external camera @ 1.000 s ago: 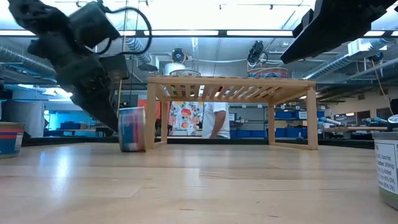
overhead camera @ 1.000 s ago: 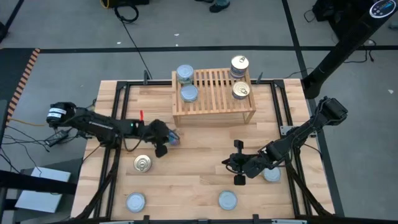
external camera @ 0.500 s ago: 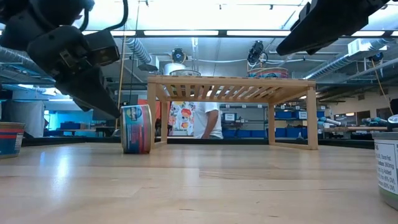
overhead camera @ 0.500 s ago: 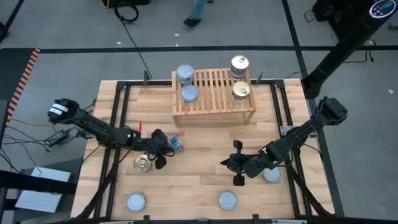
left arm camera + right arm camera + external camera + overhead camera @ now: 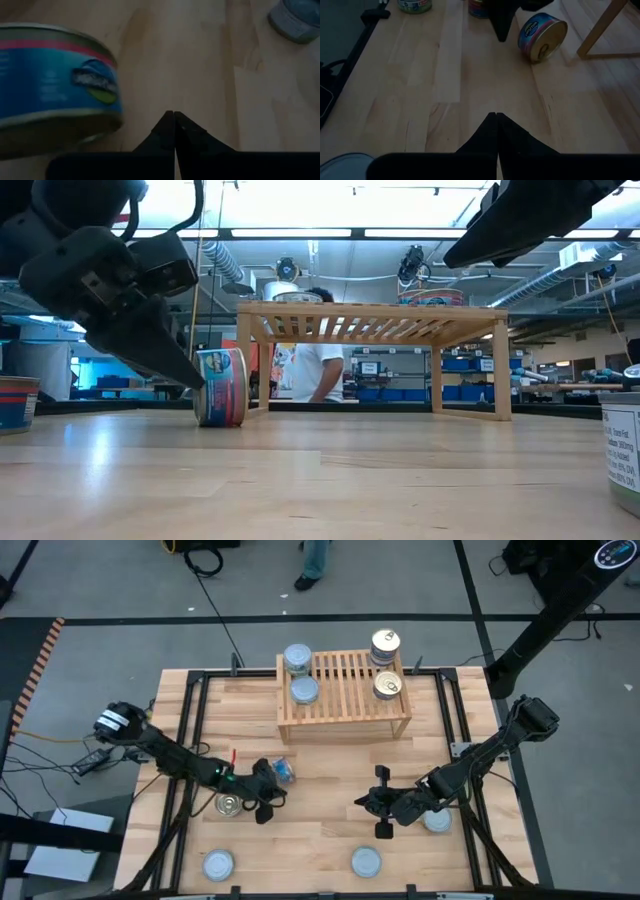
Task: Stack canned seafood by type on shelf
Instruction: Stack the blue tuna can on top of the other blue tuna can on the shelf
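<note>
While both claws clenched empty, tipped tin [image 5: 285,771] lies on edge beside left claw [image 5: 264,812].

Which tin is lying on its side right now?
The blue-labelled tin beside the left gripper, in front of the shelf. It rests on its rim; the others sit flat.

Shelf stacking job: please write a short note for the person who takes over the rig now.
Left gripper: shut, empty, beside a tin lying on its side.
Right gripper: shut, empty, waiting at right front.
Done: tins on the shelf, silvery-lidded at its left, golden-lidded at its right.
Left: the tipped tin, a golden-lidded tin by the left gripper, three silvery-lidded tins along the front.
</note>
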Controlling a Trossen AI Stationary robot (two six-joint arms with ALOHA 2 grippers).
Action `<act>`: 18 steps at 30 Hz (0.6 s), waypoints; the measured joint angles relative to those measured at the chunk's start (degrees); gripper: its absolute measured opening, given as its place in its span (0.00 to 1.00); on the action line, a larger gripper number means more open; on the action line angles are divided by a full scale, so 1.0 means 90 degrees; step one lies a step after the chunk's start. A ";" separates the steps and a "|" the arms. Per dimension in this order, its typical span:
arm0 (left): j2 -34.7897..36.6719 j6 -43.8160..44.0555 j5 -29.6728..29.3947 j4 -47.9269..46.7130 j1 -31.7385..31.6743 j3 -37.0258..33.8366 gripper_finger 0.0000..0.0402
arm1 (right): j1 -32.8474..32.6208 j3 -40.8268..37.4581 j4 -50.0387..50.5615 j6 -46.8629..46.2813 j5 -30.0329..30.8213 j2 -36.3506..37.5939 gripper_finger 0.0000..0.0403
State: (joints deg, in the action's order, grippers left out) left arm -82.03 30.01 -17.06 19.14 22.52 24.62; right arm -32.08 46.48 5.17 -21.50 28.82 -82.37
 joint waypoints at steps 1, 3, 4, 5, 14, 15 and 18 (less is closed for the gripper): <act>-0.0112 -0.0007 0.0000 0.0175 0.0005 0.0000 0.01 | 0.0000 0.0000 -0.0002 0.0000 0.0000 0.0000 0.02; -0.0280 -0.0117 -0.0005 0.0415 0.0005 0.0000 0.01 | 0.0000 0.0000 -0.0009 0.0000 0.0000 0.0000 0.02; -0.0371 -0.0137 -0.0013 0.0568 0.0005 0.0000 0.01 | 0.0006 0.0000 -0.0033 0.0000 0.0000 0.0000 0.02; -0.0475 -0.0154 -0.0034 0.0764 0.0005 0.0000 0.01 | 0.0007 0.0000 -0.0051 0.0000 0.0000 0.0000 0.02; -0.1144 -0.0494 -0.0327 0.1955 0.0000 0.0007 0.01 | 0.0133 0.0000 -0.0122 -0.0068 0.0002 0.0000 0.02; -0.1184 -0.0529 -0.0387 0.2048 -0.0010 0.0007 0.01 | 0.0163 0.0000 -0.0163 -0.0107 0.0000 0.0000 0.02; -0.1233 -0.0632 -0.0548 0.2248 -0.0102 0.0007 0.01 | 0.0261 0.0000 -0.0260 -0.0143 0.0002 0.0000 0.02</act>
State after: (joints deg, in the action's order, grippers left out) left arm -93.12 24.32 -21.99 39.37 21.60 24.69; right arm -29.73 46.48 2.83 -22.79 28.84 -82.37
